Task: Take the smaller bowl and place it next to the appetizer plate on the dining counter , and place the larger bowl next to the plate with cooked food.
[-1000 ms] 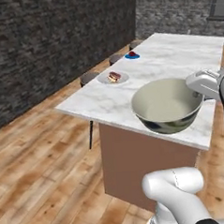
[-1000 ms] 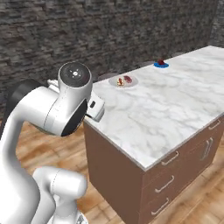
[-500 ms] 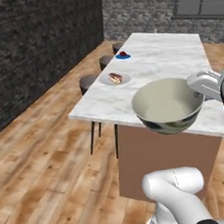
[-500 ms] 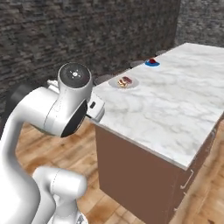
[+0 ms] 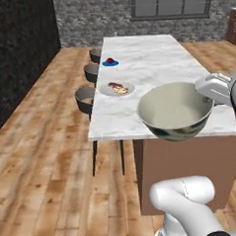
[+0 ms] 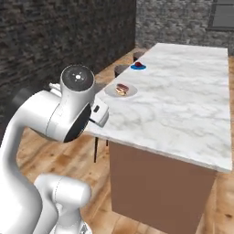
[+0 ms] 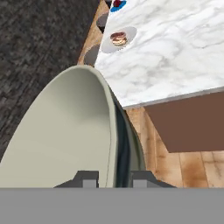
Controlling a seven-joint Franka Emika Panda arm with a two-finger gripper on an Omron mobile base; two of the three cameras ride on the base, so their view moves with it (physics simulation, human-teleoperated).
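The claw [image 7: 111, 177] pinches the rim of the larger bowl [image 5: 175, 110], one finger inside and one outside, carrying it level over the floor just short of the near end of the table [image 5: 151, 63], seemingly so it clears the edge toward the plate with cooked food [image 5: 117, 89].

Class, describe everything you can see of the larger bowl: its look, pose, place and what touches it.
The larger bowl is wide and deep, plain cream inside, with a pale rim and a dark green-blue glaze outside. It looks like glazed ceramic and is empty. The gripper holds it in the air by the rim, one finger inside the wall and one outside. It hangs roughly level at the near end of the dining counter, touching nothing else.
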